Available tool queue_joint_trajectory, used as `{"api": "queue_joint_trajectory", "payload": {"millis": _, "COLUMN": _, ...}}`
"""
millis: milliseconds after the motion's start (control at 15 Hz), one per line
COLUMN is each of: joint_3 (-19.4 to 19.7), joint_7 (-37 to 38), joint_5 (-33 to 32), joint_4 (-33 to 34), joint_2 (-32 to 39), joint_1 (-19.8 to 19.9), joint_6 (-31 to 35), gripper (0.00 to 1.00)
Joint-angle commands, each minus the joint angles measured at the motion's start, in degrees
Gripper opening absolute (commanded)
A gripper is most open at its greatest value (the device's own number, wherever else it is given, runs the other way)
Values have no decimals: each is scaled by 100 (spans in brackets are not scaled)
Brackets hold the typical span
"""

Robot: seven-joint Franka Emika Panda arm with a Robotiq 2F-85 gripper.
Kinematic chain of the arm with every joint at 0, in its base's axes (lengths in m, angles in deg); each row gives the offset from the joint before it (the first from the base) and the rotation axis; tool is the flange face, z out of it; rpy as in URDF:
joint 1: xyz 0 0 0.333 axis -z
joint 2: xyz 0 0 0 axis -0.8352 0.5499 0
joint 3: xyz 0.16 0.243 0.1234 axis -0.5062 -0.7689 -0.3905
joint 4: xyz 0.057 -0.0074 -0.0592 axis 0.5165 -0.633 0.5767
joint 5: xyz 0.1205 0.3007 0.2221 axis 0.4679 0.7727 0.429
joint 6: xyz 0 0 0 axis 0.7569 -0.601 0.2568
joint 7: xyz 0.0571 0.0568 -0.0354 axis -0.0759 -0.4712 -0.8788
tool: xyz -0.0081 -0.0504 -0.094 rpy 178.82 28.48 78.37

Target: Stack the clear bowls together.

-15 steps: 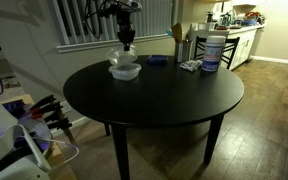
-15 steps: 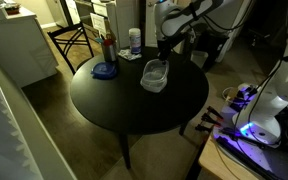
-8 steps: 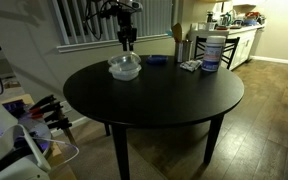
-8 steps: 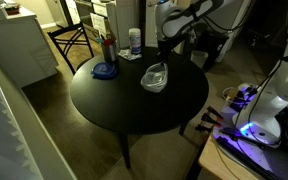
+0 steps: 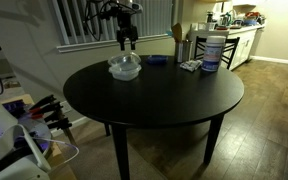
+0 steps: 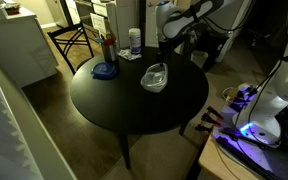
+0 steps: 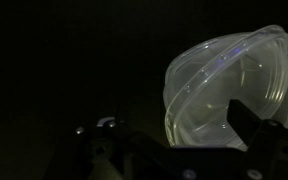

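Observation:
The clear bowls [image 5: 125,67] [image 6: 156,77] sit nested one inside the other at the far side of the round black table [image 5: 154,105] [image 6: 129,115]. In the wrist view the clear bowls [image 7: 229,95] fill the right half, with a bluish rim line inside a whitish one. My gripper [image 5: 127,41] [image 6: 165,46] hangs just above their rim. It is open, and in the wrist view the gripper [image 7: 189,135] has one dark finger [image 7: 250,128] in front of the bowls. Nothing is held.
A tall white tub with a blue label [image 5: 212,50] [image 6: 134,40] stands near the table's edge, with a small white item [image 5: 190,66] beside it. A flat blue disc [image 5: 156,60] [image 6: 105,70] and a cup of utensils [image 6: 109,47] also stand on the table. A chair [image 6: 74,40] stands beyond the table.
The jaws went from nearly shut to wide open. The upper bowl dropped into the lower one, and the gripper barely moved.

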Motion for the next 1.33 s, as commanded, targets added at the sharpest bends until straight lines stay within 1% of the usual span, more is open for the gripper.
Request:
{"api": "queue_joint_trajectory", "payload": {"millis": 0, "joint_3": 9, "joint_7": -154, "joint_5": -26, "joint_4": -348, "joint_2": -213, "joint_1": 43, "joint_6": 374, "gripper": 73}}
{"api": "queue_joint_trajectory", "payload": {"millis": 267, "joint_3": -13, "joint_7": -172, "joint_5": 70, "joint_4": -286, "joint_2": -436, "joint_1": 35, "joint_6": 155, "gripper": 45}}
{"api": "queue_joint_trajectory", "payload": {"millis": 467, "joint_3": -30, "joint_7": -224, "joint_5": 156, "joint_4": -225, "joint_2": -689, "joint_1": 55, "joint_6": 70, "gripper": 27}}
{"api": "queue_joint_trajectory", "payload": {"millis": 533, "joint_3": -33, "joint_7": -225, "joint_5": 153, "joint_4": -212, "joint_2": -760, "joint_1": 56, "joint_6": 80, "gripper": 19}}
{"api": "queue_joint_trajectory", "payload": {"millis": 733, "joint_3": -30, "joint_7": -212, "joint_5": 134, "joint_4": -253, "joint_2": -825, "joint_1": 69, "joint_6": 191, "gripper": 2}}
{"api": "queue_joint_trajectory", "payload": {"millis": 867, "joint_3": -30, "joint_7": -215, "joint_5": 145, "joint_4": -344, "joint_2": -806, "joint_1": 77, "joint_6": 350, "gripper": 0}}
{"api": "queue_joint_trajectory", "payload": {"millis": 1267, "joint_3": -26, "joint_7": -165, "joint_5": 130, "joint_4": -622, "joint_2": -533, "joint_1": 70, "joint_6": 822, "gripper": 0}}
